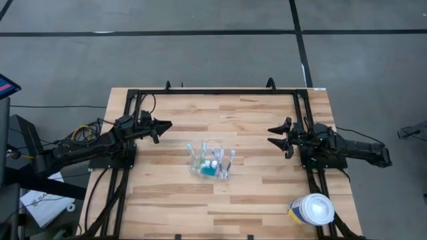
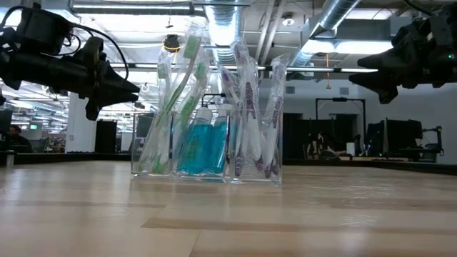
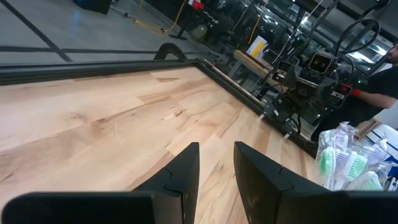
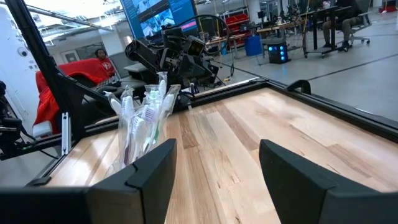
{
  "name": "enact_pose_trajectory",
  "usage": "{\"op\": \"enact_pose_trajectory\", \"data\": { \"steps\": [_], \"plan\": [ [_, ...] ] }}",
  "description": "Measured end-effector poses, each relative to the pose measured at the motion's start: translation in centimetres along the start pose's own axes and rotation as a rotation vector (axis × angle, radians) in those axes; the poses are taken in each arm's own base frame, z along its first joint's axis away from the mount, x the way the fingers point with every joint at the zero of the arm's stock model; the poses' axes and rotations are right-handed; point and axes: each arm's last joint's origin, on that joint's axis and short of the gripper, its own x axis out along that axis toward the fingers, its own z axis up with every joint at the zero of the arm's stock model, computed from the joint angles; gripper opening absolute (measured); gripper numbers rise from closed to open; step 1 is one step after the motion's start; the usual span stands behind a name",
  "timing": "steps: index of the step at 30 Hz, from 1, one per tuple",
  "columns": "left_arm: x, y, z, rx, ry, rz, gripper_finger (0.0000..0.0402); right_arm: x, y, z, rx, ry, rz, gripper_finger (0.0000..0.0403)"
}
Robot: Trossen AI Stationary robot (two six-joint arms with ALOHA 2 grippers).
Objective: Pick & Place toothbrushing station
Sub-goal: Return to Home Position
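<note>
The clear toothbrushing station, packed with wrapped toothbrushes and two blue bottles, is standing upright on the wooden table, ahead of both sets of fingertips and well apart from each. The left gripper is hanging empty with fingers narrowly parted, and the right gripper is hanging empty with fingers spread wide. Going home cleanly is likely calling for raised wrists drawn straight back from the brush tops, with the right arm minding the white-lidded tub behind its fingers.

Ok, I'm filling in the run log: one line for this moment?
left gripper: raised, open, empty | right gripper: raised, open, empty | organizer: mid-table, upright, toothbrushes inside | white-lidded tub: right edge
</note>
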Motion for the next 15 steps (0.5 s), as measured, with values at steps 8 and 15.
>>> {"op": "enact_pose_trajectory", "data": {
  "steps": [8,15],
  "plan": [
    [0.0,0.0,0.0,0.0,0.0,0.0,0.0094,0.0,0.0,0.0,0.0,0.001,0.0,0.0219],
    [-0.6,-1.0,0.4,0.014,-0.05,-0.089,0.0094,0.0,0.0,0.0,0.0,0.0,-0.001,0.0219]
  ]
}}
